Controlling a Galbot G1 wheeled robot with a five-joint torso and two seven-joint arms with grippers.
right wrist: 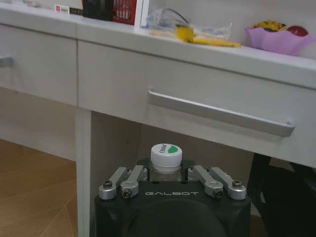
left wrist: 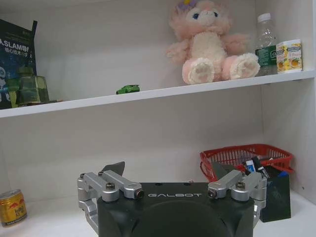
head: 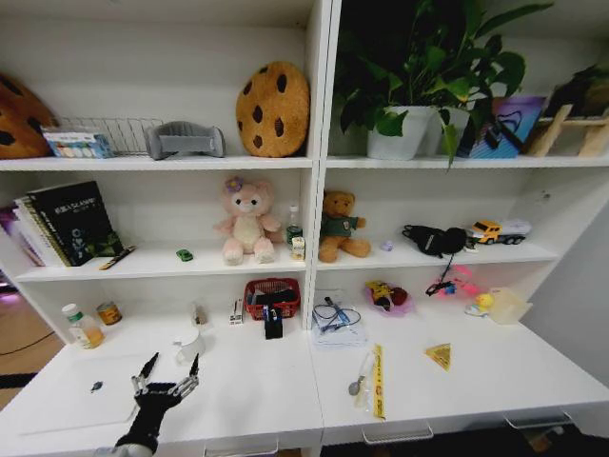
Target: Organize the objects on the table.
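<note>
My left gripper (head: 170,367) hovers open over the left part of the white table (head: 276,390), at the right edge of a flat pale laptop (head: 71,405); nothing is between its fingers (left wrist: 114,168). A tiny green toy car (head: 184,254) (left wrist: 128,89) sits on the shelf above, left of a pink plush. A green-capped jar (head: 81,327) stands at the table's back left. My right gripper (right wrist: 166,173) is down below the table top, facing a drawer front, shut on a small bottle with a white cap (right wrist: 166,156).
A red basket (head: 272,296) (left wrist: 247,157) and a black box (left wrist: 275,197) stand at the back middle of the table, and a can (head: 109,312) at the back left. On the right half lie a cable bundle (head: 337,322), a yellow strip (head: 378,381) and a purple bowl (head: 388,299). A drawer handle (right wrist: 217,112) juts out near the right gripper.
</note>
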